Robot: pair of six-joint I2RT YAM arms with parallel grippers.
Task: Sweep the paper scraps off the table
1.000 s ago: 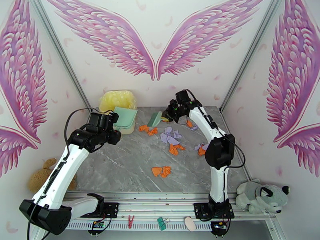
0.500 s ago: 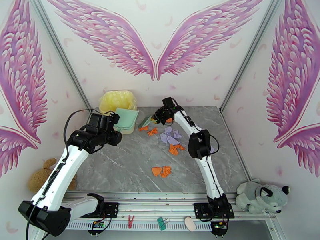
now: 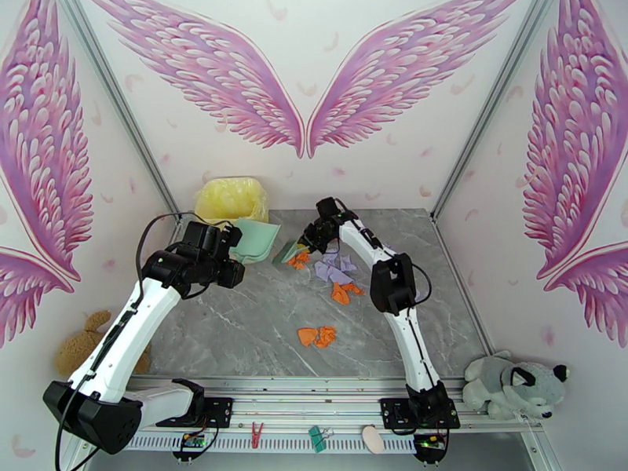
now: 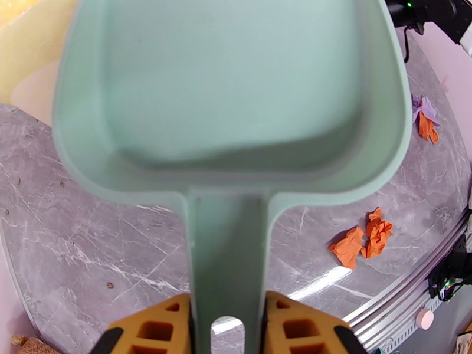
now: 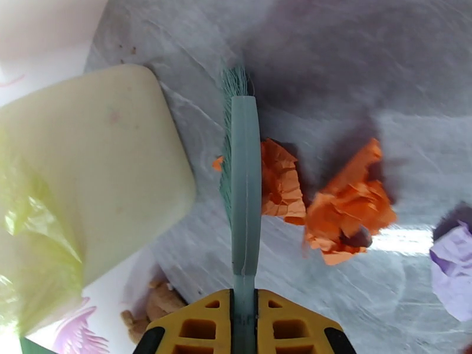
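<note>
My left gripper (image 3: 235,247) is shut on the handle of the mint-green dustpan (image 3: 256,239), held at the back left of the table (image 3: 235,331). In the left wrist view the pan (image 4: 230,95) is empty and its handle sits between my yellow fingers (image 4: 159,327). My right gripper (image 3: 308,242) is shut on the mint-green brush (image 3: 289,252), just right of the pan. The brush (image 5: 243,184) has its bristles against an orange paper scrap (image 5: 281,184), with another orange scrap (image 5: 349,209) beside it. Lavender scraps (image 3: 334,268) and more orange scraps (image 3: 343,292) (image 3: 316,337) lie mid-table.
A cream bin lined with a yellow bag (image 3: 230,199) stands at the back left corner, behind the dustpan. Soft toys lie off the table at the left (image 3: 78,351) and right (image 3: 514,384). The metal frame (image 3: 314,384) edges the near side.
My right arm has swung a little left with the brush, from the back centre to nearer the dustpan, reaching the orange scraps. My left gripper has shifted the dustpan slightly right.
</note>
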